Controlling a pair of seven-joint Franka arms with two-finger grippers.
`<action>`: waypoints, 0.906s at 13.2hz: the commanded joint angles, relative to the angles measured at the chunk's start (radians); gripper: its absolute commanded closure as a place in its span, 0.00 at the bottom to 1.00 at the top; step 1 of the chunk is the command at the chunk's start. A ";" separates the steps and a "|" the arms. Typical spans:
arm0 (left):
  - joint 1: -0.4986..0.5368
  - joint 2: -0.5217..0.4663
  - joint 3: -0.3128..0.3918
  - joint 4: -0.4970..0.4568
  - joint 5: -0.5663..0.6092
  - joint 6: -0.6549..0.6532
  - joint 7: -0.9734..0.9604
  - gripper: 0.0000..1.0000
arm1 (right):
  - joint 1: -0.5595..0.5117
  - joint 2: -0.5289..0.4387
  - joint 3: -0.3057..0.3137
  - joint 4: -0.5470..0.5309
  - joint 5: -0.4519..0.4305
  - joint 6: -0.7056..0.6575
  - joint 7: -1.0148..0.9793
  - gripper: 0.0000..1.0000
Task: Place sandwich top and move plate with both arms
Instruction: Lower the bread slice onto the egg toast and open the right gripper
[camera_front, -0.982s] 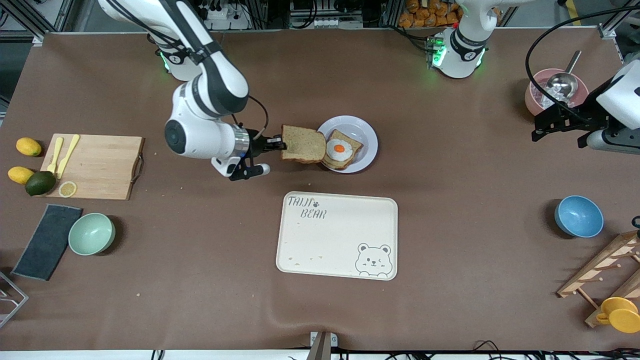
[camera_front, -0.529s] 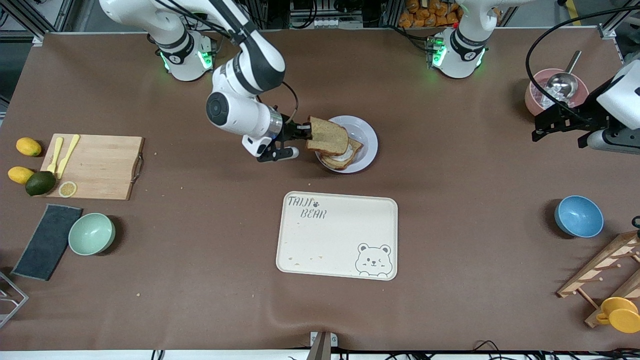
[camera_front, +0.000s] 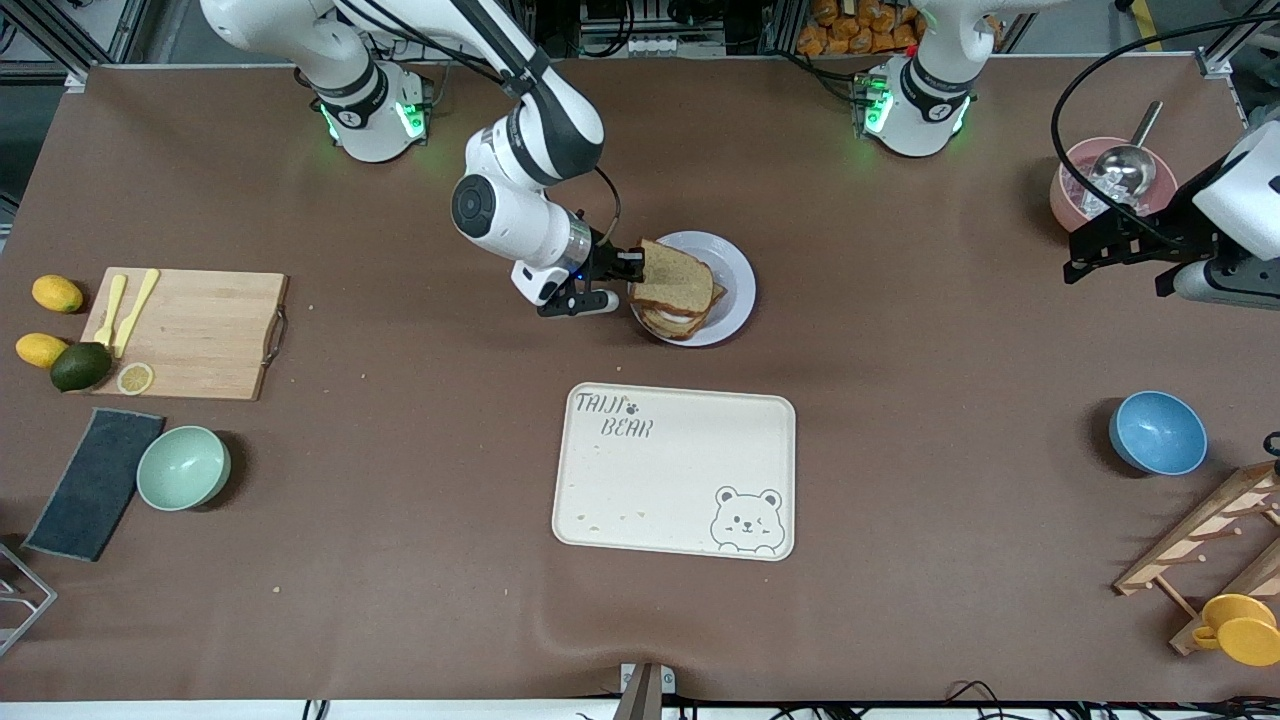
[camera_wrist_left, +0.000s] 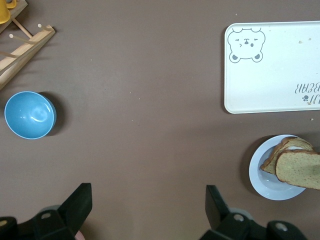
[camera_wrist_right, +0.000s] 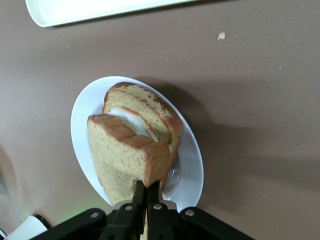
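Gripping the sandwich top (camera_front: 675, 279) by its crust, the right gripper (camera_front: 632, 268) holds the slice over the egg bread (camera_wrist_right: 145, 107) on the plate (camera_front: 735, 290), its fingers clenched on the edge. The plate sits farther from the front camera than the tray (camera_front: 675, 470). The left gripper (camera_front: 1115, 248) waits with fingers spread beside the pink bowl (camera_front: 1068, 195), at the left arm's end of the table.

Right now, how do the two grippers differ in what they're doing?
The right gripper is shut on the sandwich top, holding it over the plate; the left gripper is open and holds nothing. The right gripper works at mid-table, while the left gripper waits beside the pink pot at the left arm's end. Both are black, two-fingered.
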 joint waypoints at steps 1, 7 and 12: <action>0.003 0.005 -0.001 0.008 -0.002 0.007 -0.011 0.00 | 0.023 0.025 -0.013 0.029 0.051 0.023 0.007 1.00; 0.003 0.005 -0.001 0.007 -0.002 0.007 -0.011 0.00 | 0.032 0.051 -0.015 0.044 0.066 0.060 0.095 0.00; 0.003 0.005 -0.001 0.004 -0.005 0.007 -0.011 0.00 | -0.030 0.042 -0.024 0.057 0.040 0.051 0.089 0.00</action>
